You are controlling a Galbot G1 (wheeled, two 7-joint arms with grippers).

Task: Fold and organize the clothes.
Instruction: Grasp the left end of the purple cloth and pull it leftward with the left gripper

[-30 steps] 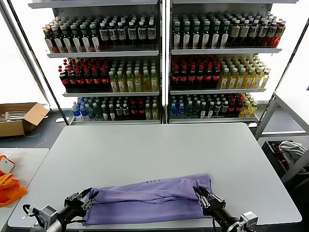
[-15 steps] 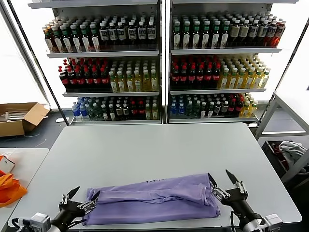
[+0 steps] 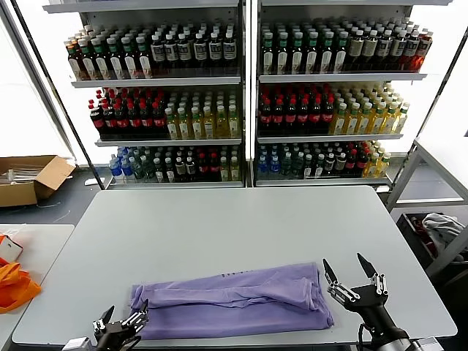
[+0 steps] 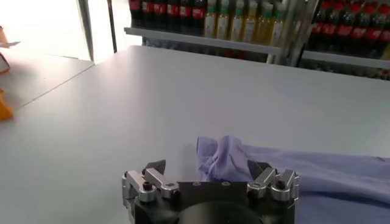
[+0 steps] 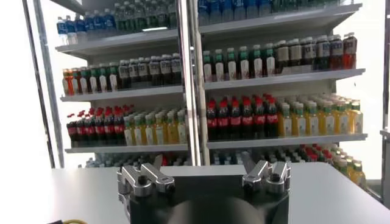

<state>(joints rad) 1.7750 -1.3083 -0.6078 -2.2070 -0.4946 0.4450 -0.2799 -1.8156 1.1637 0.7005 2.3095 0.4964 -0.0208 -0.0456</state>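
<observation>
The lavender T-shirt (image 3: 230, 300) lies folded into a long band near the table's front edge, plain side up. Its left end also shows in the left wrist view (image 4: 256, 167). My left gripper (image 3: 121, 322) is open and empty, just off the shirt's left end at the front edge. In the left wrist view, my left gripper (image 4: 207, 169) has the shirt's bunched corner just ahead of it. My right gripper (image 3: 352, 274) is open and empty, raised a little to the right of the shirt's right end. In the right wrist view, my right gripper (image 5: 204, 165) faces the shelves and no shirt shows.
The grey table (image 3: 234, 227) stretches back to shelves of bottles (image 3: 241, 102). Orange fabric (image 3: 13, 285) lies on a side table at the left. A cardboard box (image 3: 29, 179) sits on the floor at the left, and a grey-white cloth bundle (image 3: 442, 227) at the right.
Both grippers have let go of the shirt's ends and opened. The left one has drawn back toward the front edge; the right one has lifted and moved right. The shirt has settled flat.
</observation>
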